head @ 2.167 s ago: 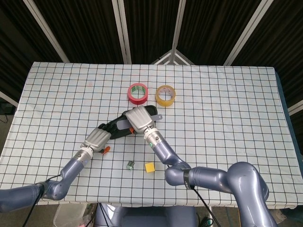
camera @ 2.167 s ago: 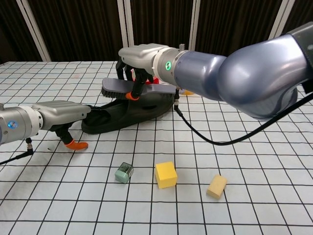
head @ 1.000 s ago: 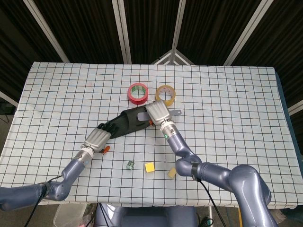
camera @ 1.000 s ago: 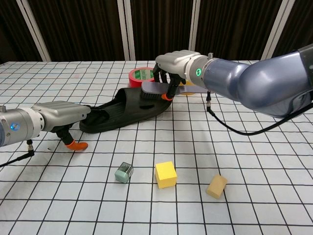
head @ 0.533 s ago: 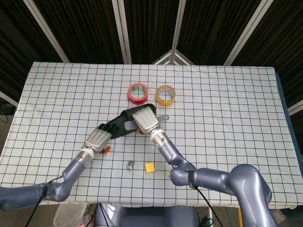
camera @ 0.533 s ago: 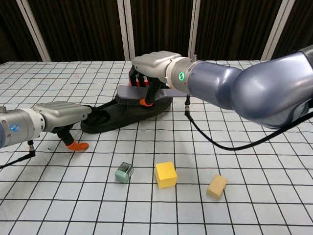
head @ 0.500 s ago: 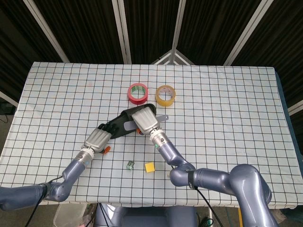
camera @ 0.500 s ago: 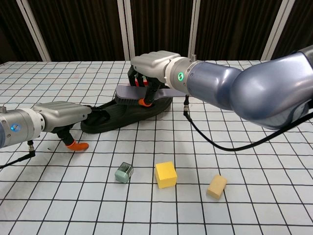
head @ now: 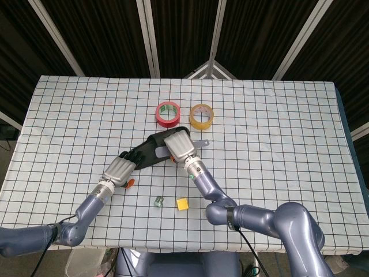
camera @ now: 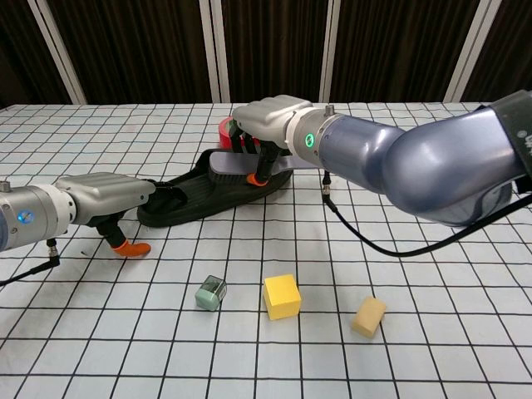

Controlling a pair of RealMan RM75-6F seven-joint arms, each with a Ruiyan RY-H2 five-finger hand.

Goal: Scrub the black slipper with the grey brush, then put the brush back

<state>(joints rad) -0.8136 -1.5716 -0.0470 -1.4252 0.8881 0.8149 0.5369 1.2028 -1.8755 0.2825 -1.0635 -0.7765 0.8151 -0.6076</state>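
arms: glossy blue-grey | robot hand (camera: 270,116) shells silver, orange fingertips | green wrist led, blk cable

Red tape roll (head: 168,113), yellow tape roll (head: 202,115), yellow cube (camera: 282,296), small green block (camera: 211,293), tan block (camera: 368,317)

black slipper (camera: 195,199), grey brush (camera: 237,166), red tape (head: 168,114), yellow cube (camera: 282,296)

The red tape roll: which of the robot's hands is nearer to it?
Right. The right hand, holding the brush, is just in front of the red tape roll; the left hand is at the slipper's far end.
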